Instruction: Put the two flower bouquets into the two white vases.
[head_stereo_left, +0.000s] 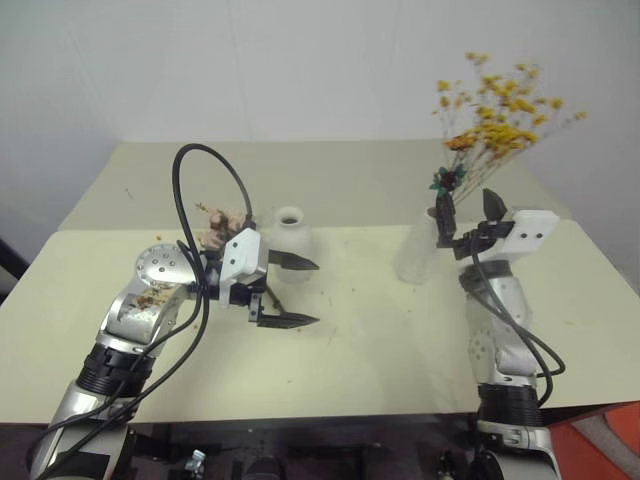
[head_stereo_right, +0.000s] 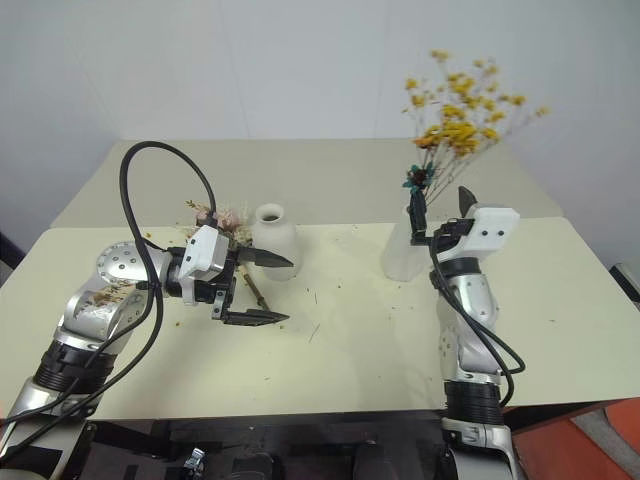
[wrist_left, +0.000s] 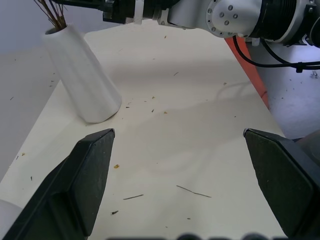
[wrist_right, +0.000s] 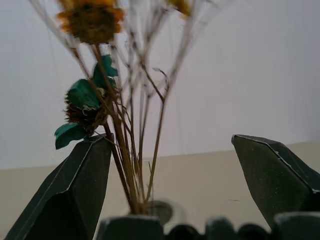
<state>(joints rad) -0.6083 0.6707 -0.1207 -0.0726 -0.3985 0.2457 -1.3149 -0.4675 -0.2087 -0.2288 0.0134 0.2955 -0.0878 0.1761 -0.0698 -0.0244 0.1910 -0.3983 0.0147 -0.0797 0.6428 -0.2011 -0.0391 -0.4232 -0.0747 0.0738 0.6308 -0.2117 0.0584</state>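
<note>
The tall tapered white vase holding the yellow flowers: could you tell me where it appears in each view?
Left eye view: tapered vase, right of centre, beside the open right gripper.
Right eye view: right of centre.
Left wrist view: leaning, far corner.
Right wrist view: its mouth, between the fingers.
Shared landmark: yellow bouquet.

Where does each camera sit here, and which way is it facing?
Left eye and right eye: on the head, looking forward and down over the table; both arms, the round vase and the yellow bouquet in the tall vase show.
Left wrist: on the left arm, looking along the open left gripper across the table at the tall vase, crosswise to the head views; the right arm shows.
Right wrist: on the right arm, looking up between the open right gripper jaws at the bouquet's stems.
</note>
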